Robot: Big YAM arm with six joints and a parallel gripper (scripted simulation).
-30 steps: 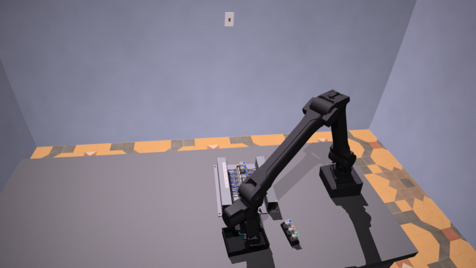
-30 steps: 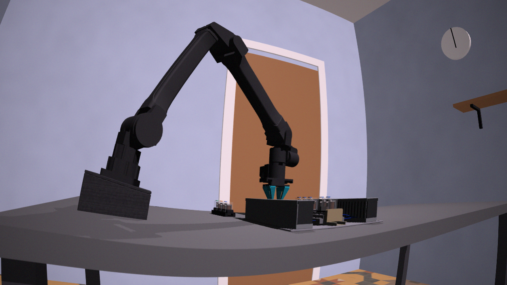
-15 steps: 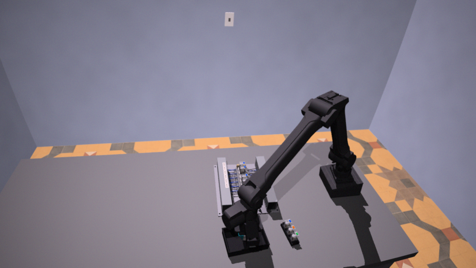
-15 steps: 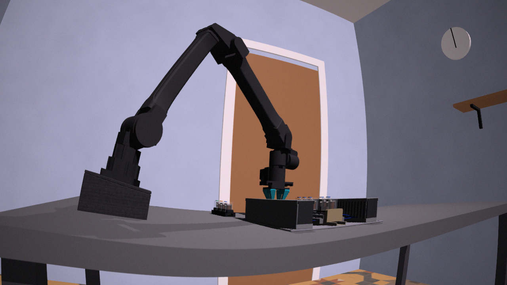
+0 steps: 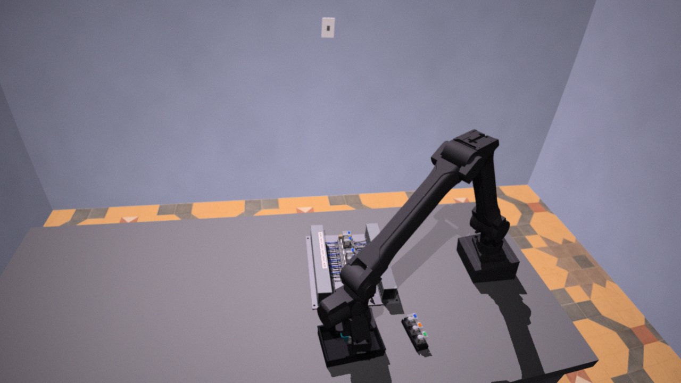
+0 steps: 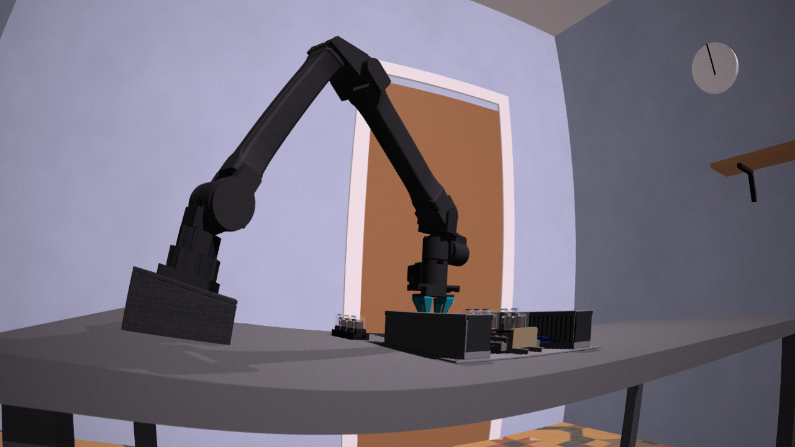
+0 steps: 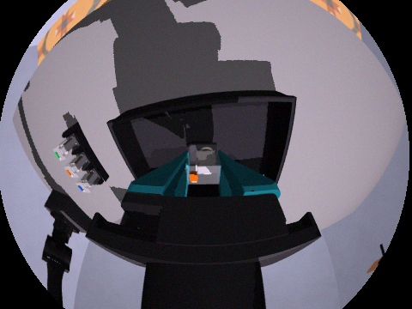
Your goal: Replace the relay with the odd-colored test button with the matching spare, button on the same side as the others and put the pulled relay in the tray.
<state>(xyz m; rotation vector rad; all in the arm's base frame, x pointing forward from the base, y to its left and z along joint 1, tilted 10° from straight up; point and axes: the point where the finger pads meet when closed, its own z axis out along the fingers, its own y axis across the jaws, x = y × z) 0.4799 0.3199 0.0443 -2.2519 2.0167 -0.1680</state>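
Observation:
My gripper (image 7: 202, 155) (image 6: 433, 305) is shut on the pulled relay (image 7: 208, 173), a clear-cased one with an orange test button. It reaches down inside the black tray (image 7: 284, 137) (image 5: 333, 358) (image 6: 428, 333), and its teal fingertips are below the tray's rim. In the top view the arm hides the relay, and in the exterior view the panel's grey rail does. The spare holder (image 5: 415, 331) (image 7: 81, 165) (image 6: 349, 333) stands to the right of the tray with three relays: blue, orange and green buttons. The relay row (image 5: 346, 241) (image 6: 503, 318) on the panel shows blue buttons.
The panel (image 5: 320, 266) with its grey rails and wiring lies just behind the tray. The arm's forearm crosses over the panel. The robot base (image 5: 488, 259) stands at the back right. The table's front edge is close to the tray.

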